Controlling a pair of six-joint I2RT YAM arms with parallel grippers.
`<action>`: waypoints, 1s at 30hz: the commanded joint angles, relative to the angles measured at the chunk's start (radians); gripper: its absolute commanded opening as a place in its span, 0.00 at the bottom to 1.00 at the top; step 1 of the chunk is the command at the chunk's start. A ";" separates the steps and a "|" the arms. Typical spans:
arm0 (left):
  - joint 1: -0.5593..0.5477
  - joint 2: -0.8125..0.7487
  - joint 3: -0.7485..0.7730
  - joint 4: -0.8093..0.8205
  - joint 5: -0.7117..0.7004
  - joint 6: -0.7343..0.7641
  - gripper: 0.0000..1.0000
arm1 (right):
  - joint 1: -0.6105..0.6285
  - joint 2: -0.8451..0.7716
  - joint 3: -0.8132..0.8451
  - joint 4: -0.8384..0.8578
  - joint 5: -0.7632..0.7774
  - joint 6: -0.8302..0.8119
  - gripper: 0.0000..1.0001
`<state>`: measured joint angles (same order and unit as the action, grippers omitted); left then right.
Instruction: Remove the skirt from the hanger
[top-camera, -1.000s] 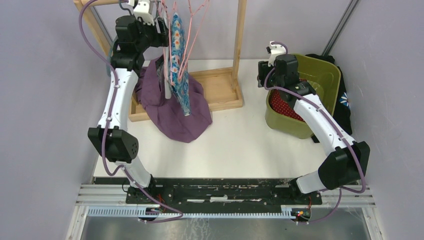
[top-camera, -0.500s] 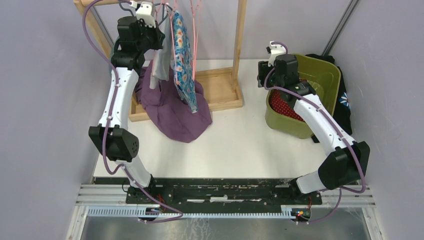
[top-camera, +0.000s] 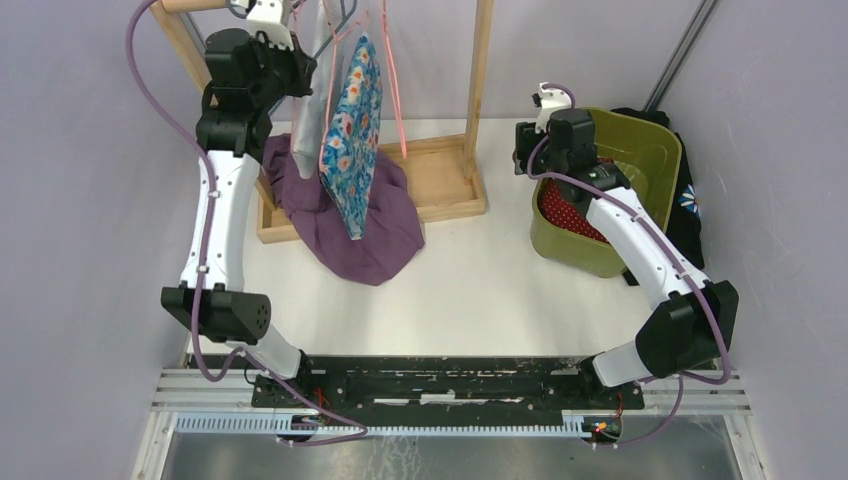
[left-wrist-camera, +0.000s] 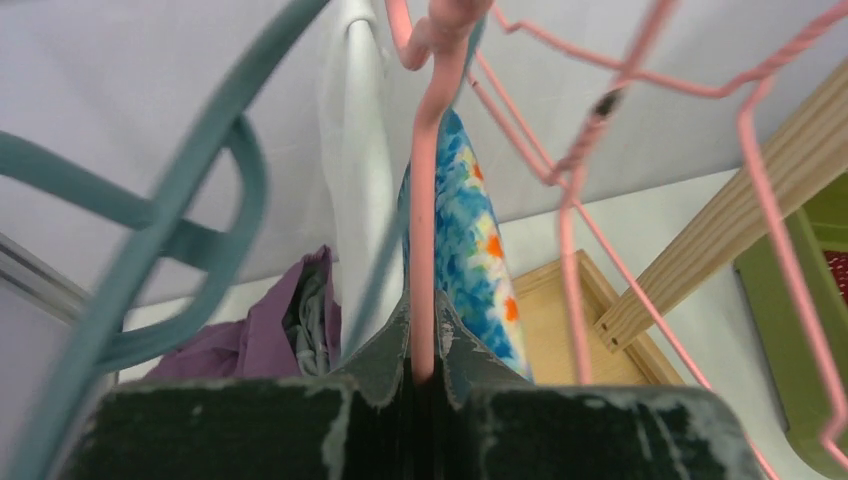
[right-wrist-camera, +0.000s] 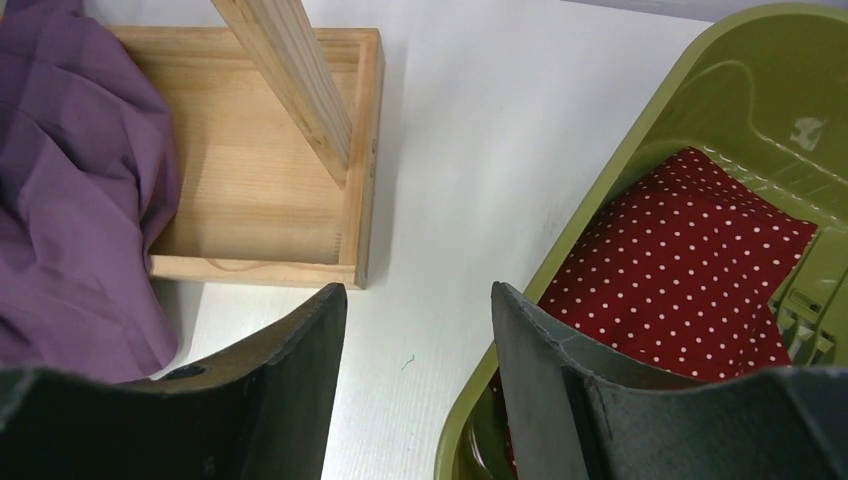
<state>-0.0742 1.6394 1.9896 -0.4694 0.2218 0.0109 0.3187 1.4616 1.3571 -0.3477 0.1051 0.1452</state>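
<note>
Pink hanger (left-wrist-camera: 425, 230), hook out of frame

A plain wooden clothes rack (top-camera: 478, 90) stands at the back of the flat white table (top-camera: 480, 290). Its bottom is a shallow wooden tray (top-camera: 440, 185). A big crumpled purple cloth (top-camera: 365, 245) lies partly in the tray and spills onto the table. A thin blue-green hanger (left-wrist-camera: 248, 190) and a pale white cloth (left-wrist-camera: 355, 150) hang from the rack. On the right sits a green plastic tub (top-camera: 650, 150) with a red cloth with white dots (top-camera: 562, 212) inside. A black cloth (top-camera: 690, 215) lies just behind the tub.
</note>
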 joint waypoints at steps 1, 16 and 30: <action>0.002 -0.114 0.072 0.080 0.052 -0.026 0.03 | 0.004 0.003 0.008 0.057 -0.024 0.027 0.61; -0.001 -0.184 -0.173 0.141 0.162 -0.085 0.03 | 0.003 -0.038 -0.046 0.074 -0.019 0.028 0.61; -0.004 -0.179 -0.325 0.080 0.109 -0.031 0.03 | 0.003 -0.028 -0.057 0.074 -0.041 0.034 0.60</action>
<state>-0.0746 1.4853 1.6981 -0.4400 0.3374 -0.0219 0.3187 1.4651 1.3025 -0.3210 0.0799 0.1642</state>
